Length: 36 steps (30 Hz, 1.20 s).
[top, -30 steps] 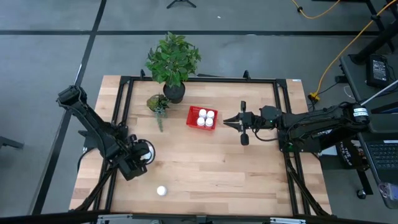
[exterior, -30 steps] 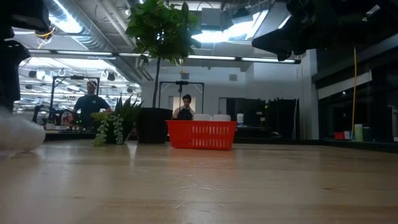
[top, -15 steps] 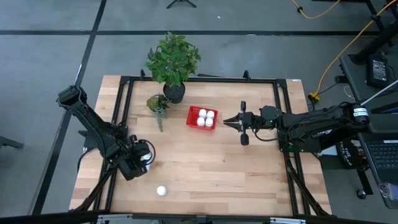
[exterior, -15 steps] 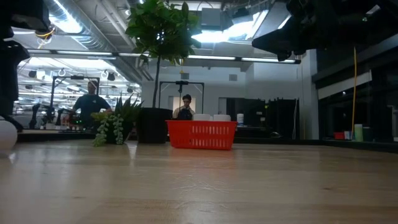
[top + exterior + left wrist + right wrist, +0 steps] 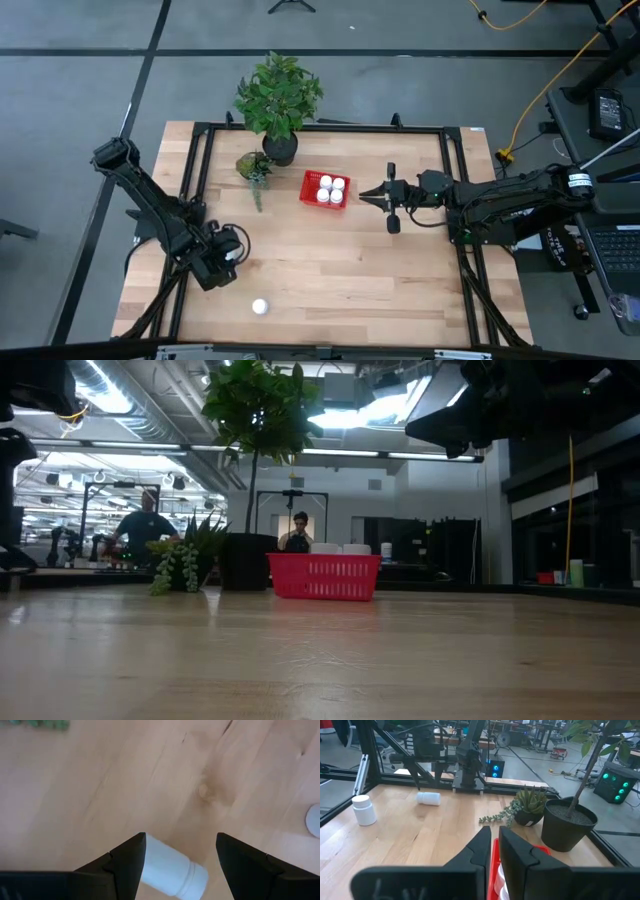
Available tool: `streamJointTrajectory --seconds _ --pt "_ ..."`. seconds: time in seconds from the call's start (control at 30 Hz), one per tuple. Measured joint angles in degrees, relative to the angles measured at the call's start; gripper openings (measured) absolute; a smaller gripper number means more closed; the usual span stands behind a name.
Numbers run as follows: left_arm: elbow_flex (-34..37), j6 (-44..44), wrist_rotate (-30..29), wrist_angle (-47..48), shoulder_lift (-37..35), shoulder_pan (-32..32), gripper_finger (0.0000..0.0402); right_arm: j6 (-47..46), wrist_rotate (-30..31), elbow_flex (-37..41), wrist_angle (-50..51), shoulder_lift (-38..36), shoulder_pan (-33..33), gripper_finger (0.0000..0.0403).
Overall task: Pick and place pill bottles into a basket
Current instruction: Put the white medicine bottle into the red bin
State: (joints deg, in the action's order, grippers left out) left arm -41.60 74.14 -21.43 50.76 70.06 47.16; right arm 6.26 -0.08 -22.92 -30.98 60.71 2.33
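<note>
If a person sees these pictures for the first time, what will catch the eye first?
The red basket near the table's middle, already holding four white pill bottles. Next, the left gripper, open around a bottle lying on its side, with one more upright bottle standing alone near the front edge.

Six pill bottles (image 5: 260, 307), one basket (image 5: 309, 189), two plants (image 5: 278, 95)

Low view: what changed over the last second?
The lying bottle at the left edge slid out of that picture to the left. It now lies between the left gripper's open fingers, not gripped. Right gripper, basket and standing bottle stayed put.
</note>
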Motion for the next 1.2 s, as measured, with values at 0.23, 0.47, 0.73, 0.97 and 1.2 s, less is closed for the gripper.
streamJointTrajectory --seconds 0.23,0.47,0.73,0.97,1.2 --pt "0.0 10.9 5.7 0.6 0.0 0.0 0.0235 -2.3 0.0 0.0 0.0 0.0 0.0 0.0042" --pt "0.0 24.1 6.2 5.4 0.0 -0.1 0.0235 -3.0 0.0 0.0 0.0 0.0 0.0 0.0042" --pt "0.0 28.1 6.2 6.1 0.0 -0.1 0.0235 -3.0 0.0 0.0 0.0 0.0 0.0 0.0042" --pt "0.0 19.5 8.7 4.8 0.0 0.0 0.0235 -3.0 0.0 0.0 0.0 0.0 0.0 0.0042" --pt "0.0 5.0 8.2 5.1 0.1 0.0 0.0235 -2.9 0.0 0.0 0.0 0.0 0.0 0.0042"
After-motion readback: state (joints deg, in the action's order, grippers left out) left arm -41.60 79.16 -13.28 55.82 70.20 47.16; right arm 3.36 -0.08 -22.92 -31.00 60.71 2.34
